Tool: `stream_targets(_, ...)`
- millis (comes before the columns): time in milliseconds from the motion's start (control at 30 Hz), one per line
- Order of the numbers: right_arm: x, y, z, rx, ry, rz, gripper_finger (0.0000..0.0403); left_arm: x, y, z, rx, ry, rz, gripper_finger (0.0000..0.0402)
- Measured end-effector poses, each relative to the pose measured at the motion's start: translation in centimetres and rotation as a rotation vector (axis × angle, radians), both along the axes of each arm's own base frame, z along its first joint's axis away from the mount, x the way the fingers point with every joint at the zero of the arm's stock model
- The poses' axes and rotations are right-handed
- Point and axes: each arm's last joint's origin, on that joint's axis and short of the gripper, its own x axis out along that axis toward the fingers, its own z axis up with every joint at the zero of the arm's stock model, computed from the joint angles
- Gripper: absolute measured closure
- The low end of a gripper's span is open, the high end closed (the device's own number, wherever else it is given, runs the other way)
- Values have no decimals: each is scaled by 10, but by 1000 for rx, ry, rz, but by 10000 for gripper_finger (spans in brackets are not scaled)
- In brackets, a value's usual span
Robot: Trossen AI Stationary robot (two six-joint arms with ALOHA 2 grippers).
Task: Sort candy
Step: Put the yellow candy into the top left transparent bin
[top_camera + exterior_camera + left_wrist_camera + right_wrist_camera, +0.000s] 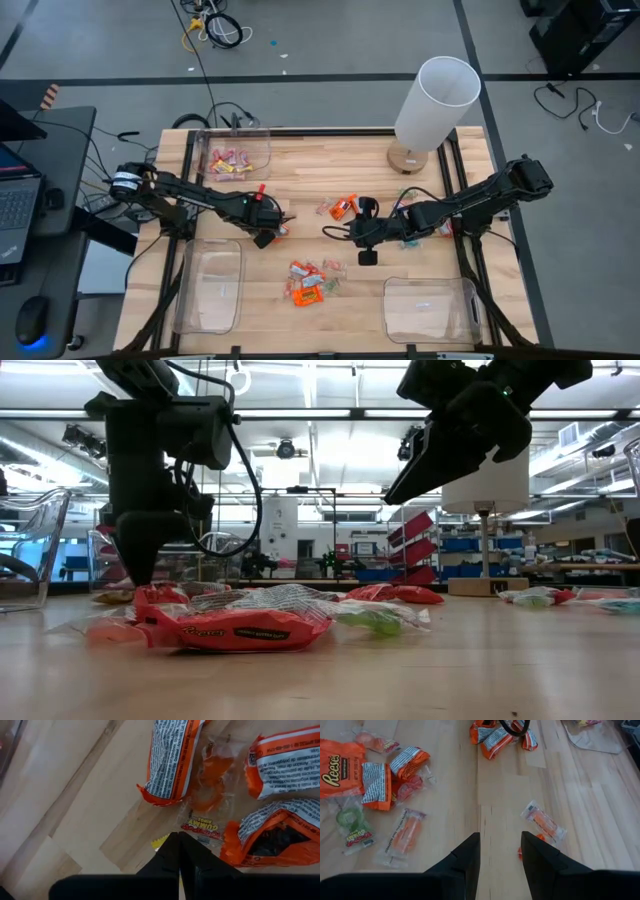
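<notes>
Left tool [277, 231] closed over candy [202, 825]

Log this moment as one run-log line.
left gripper: shut at candy | right gripper: open, hovering | table: candies unsorted

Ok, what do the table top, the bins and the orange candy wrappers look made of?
Table top: pale wood, matte, with plank seams and grain showing. Bins: clear hard plastic, probably; the wood shows through them. Orange candy wrappers: thin glossy printed film, judging by its crinkles.
</notes>
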Motion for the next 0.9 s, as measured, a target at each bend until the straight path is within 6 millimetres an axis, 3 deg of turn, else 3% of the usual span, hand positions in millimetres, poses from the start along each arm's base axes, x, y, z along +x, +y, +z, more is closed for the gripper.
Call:
stream_targets(367, 0, 0, 0, 0, 0, 0, 275, 10, 2, 14, 104, -20, -63, 401)
stream_targets(533, 0, 0, 0, 3, 0, -2, 275, 8, 1, 18, 57, 1, -4, 397)
stream_targets(900, 0, 0, 0, 7, -1, -6, 275, -1, 1, 12, 33, 41, 84, 310)
